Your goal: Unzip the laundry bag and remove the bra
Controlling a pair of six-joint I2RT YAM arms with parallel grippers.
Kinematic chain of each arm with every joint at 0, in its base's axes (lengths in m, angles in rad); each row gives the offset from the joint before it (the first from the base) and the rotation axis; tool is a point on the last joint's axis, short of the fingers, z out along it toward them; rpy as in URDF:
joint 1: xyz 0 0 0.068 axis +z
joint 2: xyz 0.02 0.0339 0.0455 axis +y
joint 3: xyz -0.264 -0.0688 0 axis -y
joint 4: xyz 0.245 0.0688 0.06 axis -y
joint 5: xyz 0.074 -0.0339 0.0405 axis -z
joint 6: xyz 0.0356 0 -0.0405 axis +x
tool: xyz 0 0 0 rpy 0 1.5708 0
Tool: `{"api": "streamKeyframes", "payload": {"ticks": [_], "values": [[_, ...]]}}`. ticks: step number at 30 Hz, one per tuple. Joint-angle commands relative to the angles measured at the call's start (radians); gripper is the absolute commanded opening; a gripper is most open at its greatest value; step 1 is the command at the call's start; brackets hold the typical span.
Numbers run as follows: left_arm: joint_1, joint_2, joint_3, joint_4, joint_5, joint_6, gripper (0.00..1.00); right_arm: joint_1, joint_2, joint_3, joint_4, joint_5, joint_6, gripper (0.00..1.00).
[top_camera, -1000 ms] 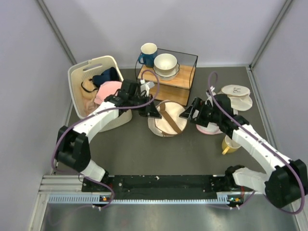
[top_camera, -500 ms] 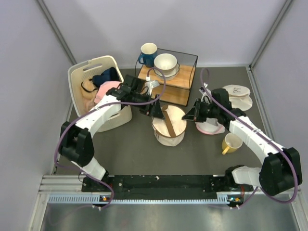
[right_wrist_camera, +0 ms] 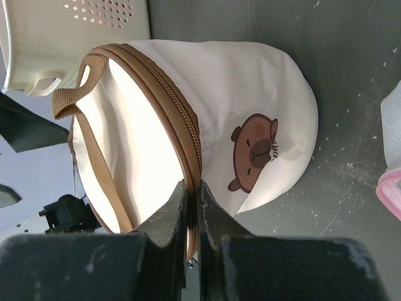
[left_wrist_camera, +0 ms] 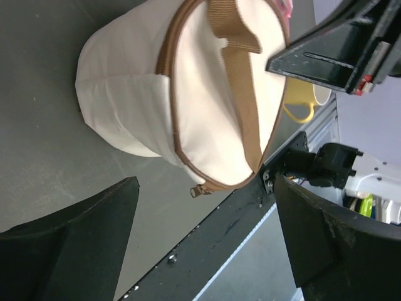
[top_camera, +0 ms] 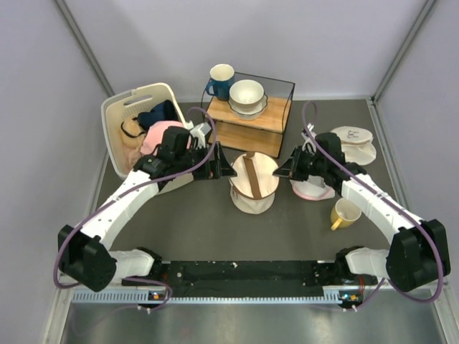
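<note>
Cream laundry bag [top_camera: 252, 185], now upright mid-table: left gripper [top_camera: 224, 167] has let go, jaws wide; right gripper [right_wrist_camera: 192, 185] jaws have pinched the brown zip [right_wrist_camera: 182, 119], ready for unzipping.

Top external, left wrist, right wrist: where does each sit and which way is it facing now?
Top external: above and behind, looking down; both arms show, left gripper and right gripper flanking the laundry bag.
Left wrist: on the left arm, facing rightward at the bag; its open fingers frame it.
Right wrist: on the right arm, facing leftward; its shut fingers pinch the bag's zip.
Shared: both wrist views show the bag, from opposite sides.
</note>
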Motion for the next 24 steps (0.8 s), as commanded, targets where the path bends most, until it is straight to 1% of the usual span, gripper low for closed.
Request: {"api": "streamKeyframes", "payload": {"ticks": [1, 2, 3, 9, 12, 13, 14, 15, 16, 17, 18, 19, 20, 21, 22, 23, 24], "values": [[0.001, -0.006, -0.094, 0.149, -0.044, -0.111, 0.92, -0.011, 0.022, 0.008, 0.066, -0.025, -0.007, 0.0], [0.001, -0.008, -0.12, 0.21, -0.03, -0.14, 0.91, -0.01, 0.027, 0.012, 0.066, -0.033, -0.013, 0.0], [0.001, 0.006, -0.127, 0.238, -0.012, -0.151, 0.9, -0.01, 0.026, 0.015, 0.066, -0.045, -0.031, 0.0], [-0.001, 0.09, -0.106, 0.279, 0.091, -0.164, 0.84, -0.01, 0.035, 0.028, 0.063, -0.093, -0.106, 0.0], [-0.002, 0.103, -0.118, 0.31, 0.138, -0.178, 0.75, -0.011, 0.068, 0.051, 0.043, -0.114, -0.123, 0.0], [-0.002, 0.103, -0.12, 0.325, 0.152, -0.181, 0.7, -0.016, 0.099, 0.064, 0.041, -0.119, -0.123, 0.0], [-0.002, 0.106, -0.118, 0.325, 0.164, -0.184, 0.61, -0.019, 0.111, 0.07, 0.038, -0.122, -0.119, 0.0], [-0.002, 0.107, -0.115, 0.322, 0.172, -0.182, 0.3, -0.022, 0.124, 0.084, 0.038, -0.12, -0.116, 0.0], [-0.002, 0.107, -0.111, 0.315, 0.177, -0.184, 0.09, -0.033, 0.137, 0.093, 0.034, -0.114, -0.111, 0.0], [-0.002, 0.11, -0.1, 0.304, 0.178, -0.19, 0.0, -0.036, 0.141, 0.105, 0.025, -0.105, -0.108, 0.15], [-0.002, 0.104, -0.094, 0.298, 0.177, -0.196, 0.0, -0.038, 0.134, 0.128, -0.007, -0.073, -0.119, 0.3], [-0.004, 0.098, -0.089, 0.295, 0.172, -0.204, 0.0, -0.038, 0.124, 0.14, -0.031, -0.046, -0.129, 0.43], [-0.002, 0.089, -0.085, 0.284, 0.154, -0.233, 0.0, -0.036, 0.077, 0.148, -0.05, -0.009, -0.138, 0.56], [-0.002, 0.071, -0.081, 0.272, 0.098, -0.251, 0.0, -0.034, 0.044, 0.154, -0.083, 0.069, -0.154, 0.61], [-0.004, 0.06, -0.083, 0.264, 0.062, -0.274, 0.0, -0.036, 0.004, 0.151, -0.095, 0.108, -0.157, 0.62], [-0.004, 0.049, -0.089, 0.255, 0.028, -0.338, 0.0, -0.034, -0.073, 0.145, -0.1, 0.138, -0.158, 0.62], [-0.007, 0.032, -0.095, 0.262, -0.019, -0.371, 0.0, -0.031, -0.117, 0.128, -0.101, 0.169, -0.16, 0.62]]}}
